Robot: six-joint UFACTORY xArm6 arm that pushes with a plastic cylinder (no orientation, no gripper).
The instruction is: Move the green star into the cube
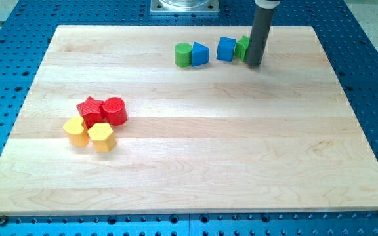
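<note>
Wooden board (189, 157), blue perforated table (373, 59)

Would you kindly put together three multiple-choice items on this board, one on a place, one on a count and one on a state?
1. Where does my tip stand?
A. among the red blocks
B. on the right side of the green star, at the view's top
C. at the view's bottom edge

2. How many yellow blocks lie on the board?
A. one
B. two
C. four

3. How does the green star stand to the blue cube?
A. right beside it, touching or nearly so
B. stacked on top of it
C. across the board from it

Answers: 1 B, since the rod partly covers the star's right side. 2 B, since two yellow blocks sit below the red pair at the view's left. 3 A, since no clear gap shows between star and cube.
</note>
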